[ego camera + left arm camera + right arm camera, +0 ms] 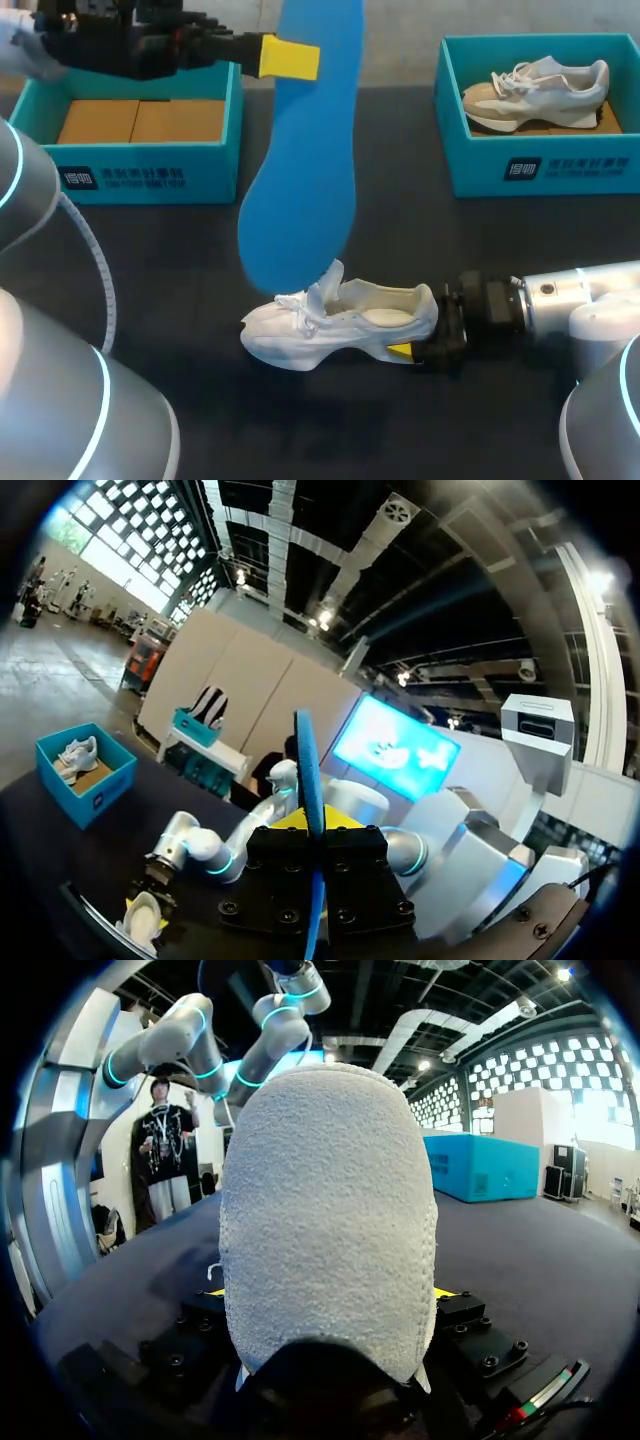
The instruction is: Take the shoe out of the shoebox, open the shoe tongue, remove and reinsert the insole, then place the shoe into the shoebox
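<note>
White shoe: lies on its sole on the dark table, toe toward my left, laces loose, tongue raised, opening bare. In the right wrist view its knit heel fills the space just ahead of the gripper.
Right gripper: low at the table, clamped on the shoe's heel, one yellow tip showing under it.
Blue insole: off the table, hanging upright with its broad end well above the shoe's laces; edge-on in the left wrist view.
Left gripper: raised, closed narrow on the insole's upper end.
Left shoebox: teal, far left, cardboard lining only.
Right shoebox: teal, far right, holding a second shoe.
</note>
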Robot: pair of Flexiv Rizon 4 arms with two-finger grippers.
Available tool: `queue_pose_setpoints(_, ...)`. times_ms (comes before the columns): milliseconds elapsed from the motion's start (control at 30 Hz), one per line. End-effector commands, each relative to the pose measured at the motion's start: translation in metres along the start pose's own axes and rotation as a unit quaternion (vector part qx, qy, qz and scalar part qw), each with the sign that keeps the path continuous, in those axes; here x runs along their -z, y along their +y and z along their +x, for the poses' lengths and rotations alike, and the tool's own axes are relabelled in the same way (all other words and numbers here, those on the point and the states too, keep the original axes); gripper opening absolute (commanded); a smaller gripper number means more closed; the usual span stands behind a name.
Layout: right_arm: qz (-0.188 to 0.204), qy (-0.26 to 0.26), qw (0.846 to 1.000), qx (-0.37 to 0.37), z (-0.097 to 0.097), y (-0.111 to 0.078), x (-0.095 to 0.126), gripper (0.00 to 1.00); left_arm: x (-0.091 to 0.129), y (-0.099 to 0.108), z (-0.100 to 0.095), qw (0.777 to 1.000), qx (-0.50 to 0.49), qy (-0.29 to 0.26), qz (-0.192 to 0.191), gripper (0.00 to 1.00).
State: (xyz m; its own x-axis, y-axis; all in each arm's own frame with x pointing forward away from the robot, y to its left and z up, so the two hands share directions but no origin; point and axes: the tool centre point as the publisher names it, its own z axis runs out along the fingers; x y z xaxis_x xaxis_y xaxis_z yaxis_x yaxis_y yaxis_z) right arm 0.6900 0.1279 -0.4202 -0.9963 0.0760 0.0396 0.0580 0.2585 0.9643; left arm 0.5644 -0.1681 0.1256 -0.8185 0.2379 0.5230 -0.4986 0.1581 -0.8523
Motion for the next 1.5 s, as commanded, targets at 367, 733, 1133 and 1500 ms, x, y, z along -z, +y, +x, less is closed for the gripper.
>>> queue_pose_setpoints(367, 0.003, 0.0, 1.0, 0.0, 0.002, 0.0, 0.0, 0.0, -0.01, 0.004, 0.004, 1.0, -0.001, -0.001, -0.007, 0.0)
queue_pose_setpoints(733, 0.003, -0.001, 1.0, 0.0, 0.002, 0.001, 0.001, 0.0, -0.01, 0.004, 0.004, 1.0, -0.001, -0.001, -0.007, 0.0)
queue_pose_setpoints(1133, 0.018, -0.003, 1.0, -0.001, 0.007, 0.006, 0.019, 1.0, -0.01, 0.004, 0.004, 1.0, -0.001, -0.001, -0.007, 0.0)
queue_pose_setpoints(1500, 0.079, 0.005, 0.997, -0.011, 0.014, 0.014, 0.047, 1.0, -0.01, 0.004, 0.004, 1.0, -0.001, -0.001, -0.007, 0.0)
